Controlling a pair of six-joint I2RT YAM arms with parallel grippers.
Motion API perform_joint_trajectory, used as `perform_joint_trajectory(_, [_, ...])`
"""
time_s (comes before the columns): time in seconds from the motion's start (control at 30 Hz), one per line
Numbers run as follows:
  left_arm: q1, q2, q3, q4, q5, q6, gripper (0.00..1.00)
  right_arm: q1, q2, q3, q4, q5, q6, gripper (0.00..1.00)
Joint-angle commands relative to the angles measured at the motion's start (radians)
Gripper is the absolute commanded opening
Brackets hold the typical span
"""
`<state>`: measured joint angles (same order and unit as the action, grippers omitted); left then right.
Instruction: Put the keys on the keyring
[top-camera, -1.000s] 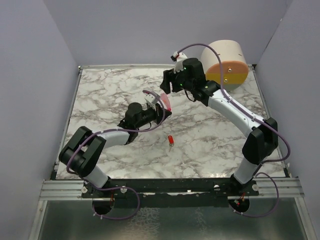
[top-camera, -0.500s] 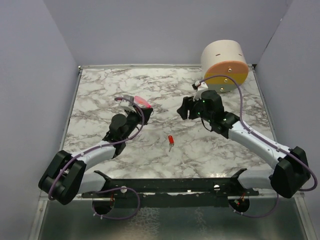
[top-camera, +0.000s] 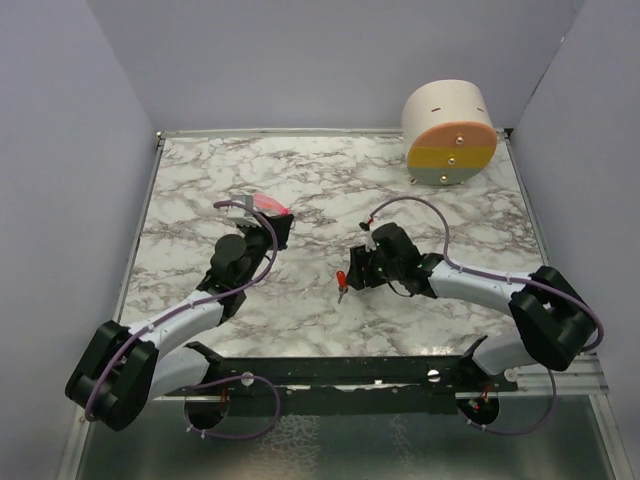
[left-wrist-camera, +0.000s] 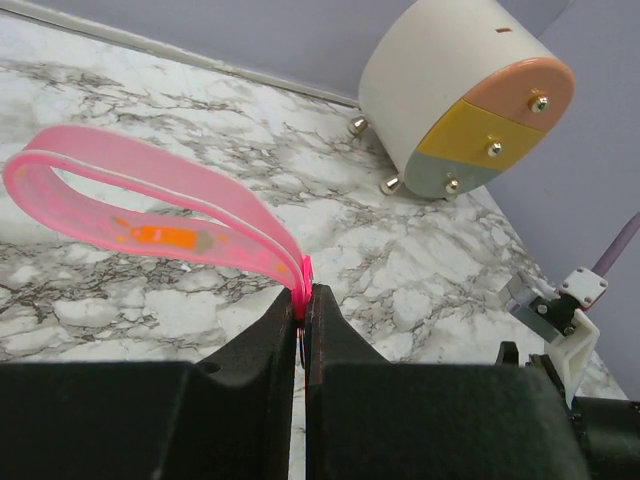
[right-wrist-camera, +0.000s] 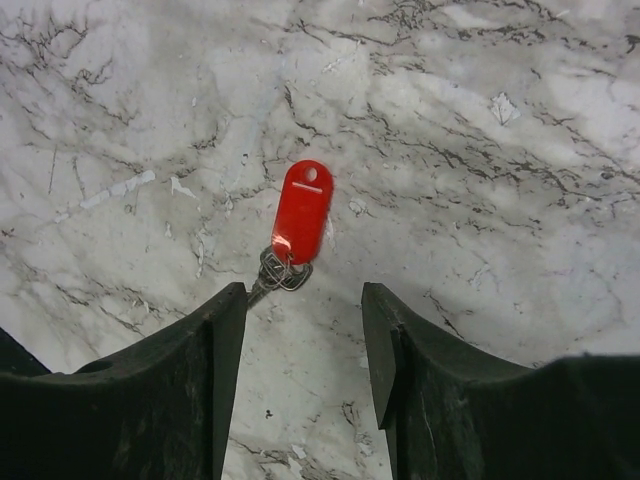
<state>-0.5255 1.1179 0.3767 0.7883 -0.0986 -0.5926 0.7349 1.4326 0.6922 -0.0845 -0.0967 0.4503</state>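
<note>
We see our left jaws pinched tight on the keyring (left-wrist-camera: 150, 205), at the end of its pink strap, the loop held up off the desk (top-camera: 320, 170). Our right jaws stand about half open, low over the red key (right-wrist-camera: 303, 210), which lies flat on the desk just ahead of them.

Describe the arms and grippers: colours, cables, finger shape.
The left arm and right arm have white tubular links and black joint housings, with a thin purple cable looping along each. The left gripper and right gripper have matte black, blocky fingers with rounded tips.
</note>
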Motion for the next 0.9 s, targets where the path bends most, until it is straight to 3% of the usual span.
perform_joint_trajectory(0.0, [0.000, -0.031, -0.013, -0.007, -0.050, 0.006, 0.00, 0.018, 0.016, -0.036, 0.118, -0.057, 0.074, 0.49])
perform_joint_trajectory(0.87, [0.004, -0.061, -0.031, -0.022, -0.072, 0.029, 0.00, 0.048, 0.129, -0.026, 0.167, -0.061, 0.166, 0.39])
